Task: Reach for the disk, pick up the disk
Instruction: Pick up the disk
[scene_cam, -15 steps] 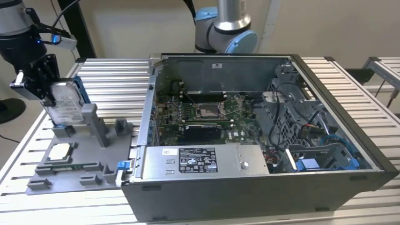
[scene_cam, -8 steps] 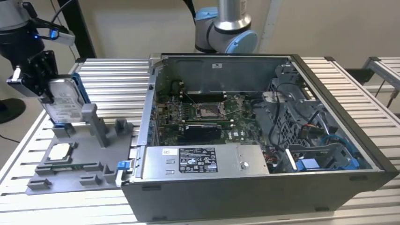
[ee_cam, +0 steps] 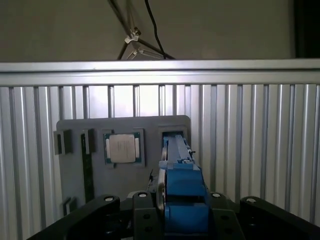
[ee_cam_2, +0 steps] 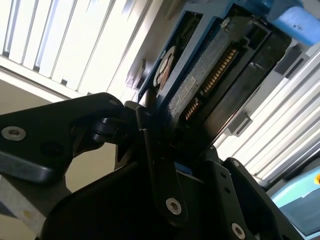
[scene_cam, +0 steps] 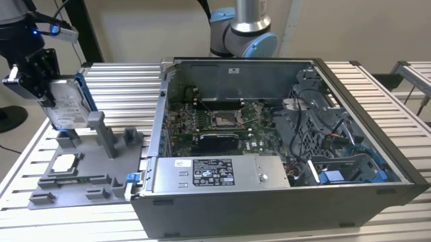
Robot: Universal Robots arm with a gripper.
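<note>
The disk (scene_cam: 67,103) is a silver hard drive with a blue bracket along its edge. It stands upright on its edge at the exterior view's left, over the back end of the grey holder (scene_cam: 94,161). My gripper (scene_cam: 48,93) is shut on it, one black finger against each flat face. In the first wrist view the disk (ee_cam: 182,185) is edge-on between the fingers of the gripper (ee_cam: 182,212), above a slot of the holder (ee_cam: 75,160). The second wrist view gives a close look at the disk's (ee_cam_2: 200,80) connector edge. Whether its lower edge still rests in the slot I cannot tell.
A small square chip (scene_cam: 64,162) lies in a recess of the holder, beside the slot (ee_cam: 122,148). An open computer case (scene_cam: 269,212) with its motherboard fills the middle and right of the slatted metal table (scene_cam: 121,80). The arm's base (scene_cam: 243,30) stands behind the case.
</note>
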